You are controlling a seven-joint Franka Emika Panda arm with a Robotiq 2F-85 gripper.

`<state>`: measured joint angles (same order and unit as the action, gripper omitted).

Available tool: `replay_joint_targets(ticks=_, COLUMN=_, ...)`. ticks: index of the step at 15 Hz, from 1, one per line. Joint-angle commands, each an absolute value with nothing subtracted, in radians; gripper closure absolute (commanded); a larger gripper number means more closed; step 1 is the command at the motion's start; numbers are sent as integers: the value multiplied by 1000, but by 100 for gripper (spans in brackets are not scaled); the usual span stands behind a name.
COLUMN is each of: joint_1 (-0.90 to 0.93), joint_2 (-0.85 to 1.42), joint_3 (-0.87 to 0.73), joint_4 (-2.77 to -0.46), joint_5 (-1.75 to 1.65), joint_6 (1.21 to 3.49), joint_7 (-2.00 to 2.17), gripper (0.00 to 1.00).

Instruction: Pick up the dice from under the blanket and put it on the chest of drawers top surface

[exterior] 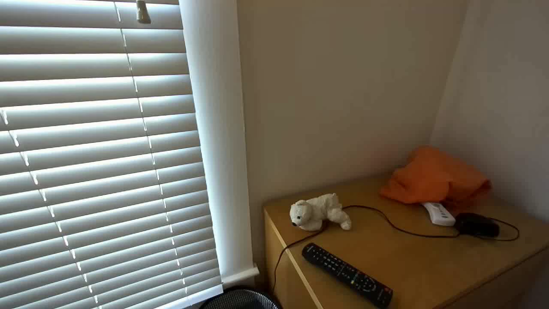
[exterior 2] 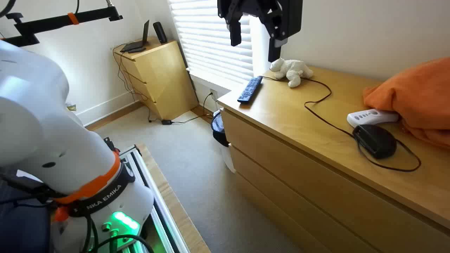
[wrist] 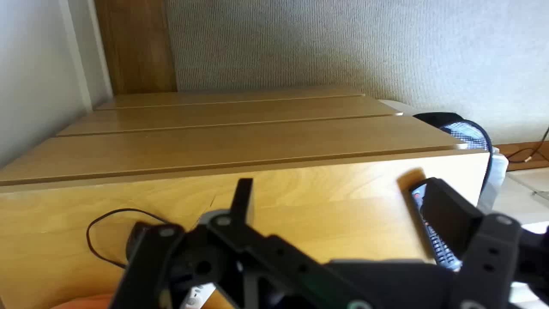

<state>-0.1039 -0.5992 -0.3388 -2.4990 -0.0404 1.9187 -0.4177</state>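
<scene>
Holding the gripper (exterior 2: 255,46) high above the chest of drawers (exterior 2: 277,109), fingers spread wide, gripping and touching nothing. Seeing no dice in any view; supposing it hidden under the orange blanket (exterior: 437,178), lying heaped at the back corner farthest from the blinds (exterior: 94,159).

Probably facing the uncovering as the step in hand. Working best by coming down on a loose fold at the front hem, pinching cloth only, lifting straight up and laying it aside along the back edge. Avoiding pressing on the peak, for fear of pinning the dice or sending it rolling toward an edge. Steering round the white remote (exterior 2: 369,116), poking out from the hem toward the front edge, and the black device (exterior: 477,225) just beside it.

Reading no facing for the dice while hidden; as a cube, presumably having no long axis, so likely needing only a grip squared to opposite faces.
</scene>
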Motion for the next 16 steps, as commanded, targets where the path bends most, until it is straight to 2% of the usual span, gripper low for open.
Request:
replay_joint_targets(ticks=1, joint_1=-118, joint_2=-596, joint_3=-326, joint_4=-2497, joint_5=-32, joint_6=1917, joint_7=-425, gripper=0)
replay_joint_targets(ticks=16, joint_1=-116, joint_2=-576, joint_3=-316, joint_4=-2495, joint_5=-32, joint_6=1949, joint_7=-405, gripper=0)
